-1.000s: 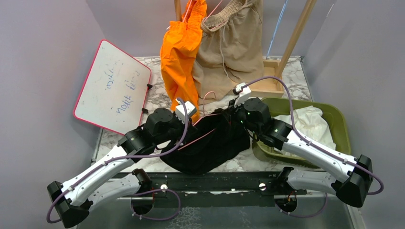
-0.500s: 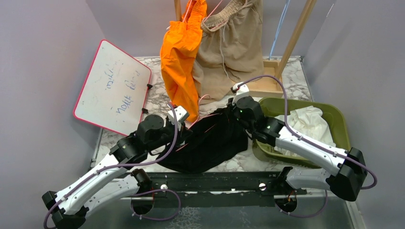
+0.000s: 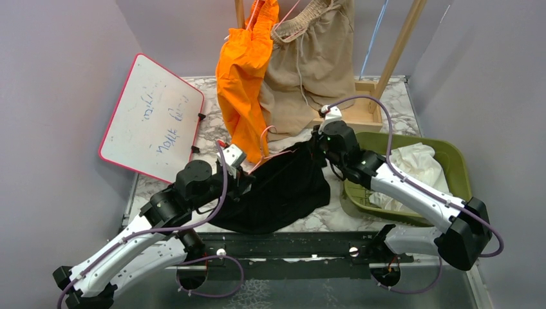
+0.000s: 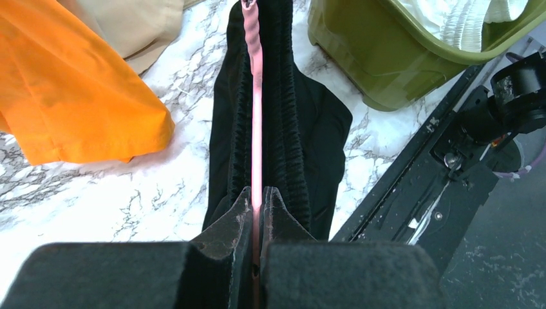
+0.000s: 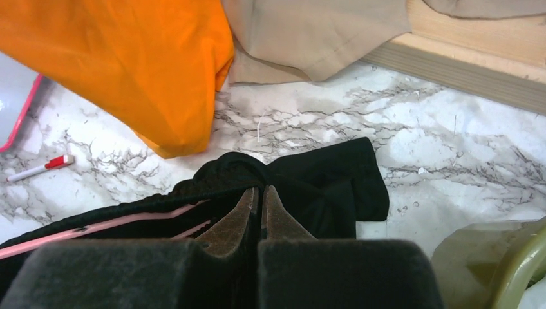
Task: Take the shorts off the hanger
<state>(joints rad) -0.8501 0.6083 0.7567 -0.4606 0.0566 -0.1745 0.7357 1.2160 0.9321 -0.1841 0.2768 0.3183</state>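
Left wrist view: my left end effector is clamped on the pink hanger. The right end effector pinches the black shorts, near-centre on the worktop. I'd draw them apart steadily, along the hanger.

Plainly a robotics lab test cell: boxed in by bare grey partition walls, built on a marble-patterned table with a black mounting rail beside cabled robot arms, plus a scribbled whiteboard.
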